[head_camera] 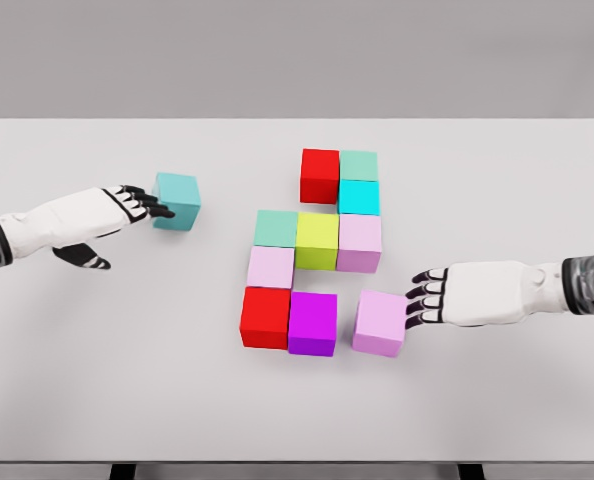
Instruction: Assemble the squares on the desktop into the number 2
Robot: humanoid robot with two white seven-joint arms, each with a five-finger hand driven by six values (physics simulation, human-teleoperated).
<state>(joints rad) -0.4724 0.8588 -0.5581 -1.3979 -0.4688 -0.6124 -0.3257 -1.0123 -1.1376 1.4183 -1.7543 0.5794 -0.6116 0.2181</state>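
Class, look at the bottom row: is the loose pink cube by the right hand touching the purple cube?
Apart. The head view shows a strip of bare table between the pink cube and the purple cube.

At the left hand's (pixel 127 212) black fingertips (pixel 160 210) sat a teal cube (pixel 178 202). By the right hand's (pixel 457 296) black fingers (pixel 425 295) lay a pale pink cube (pixel 381 323). Beyond it were magenta (pixel 313 323), red (pixel 266 317), yellow-green (pixel 317 240) and cyan (pixel 359 196) cubes, all plain, on a white table (pixel 97 380).
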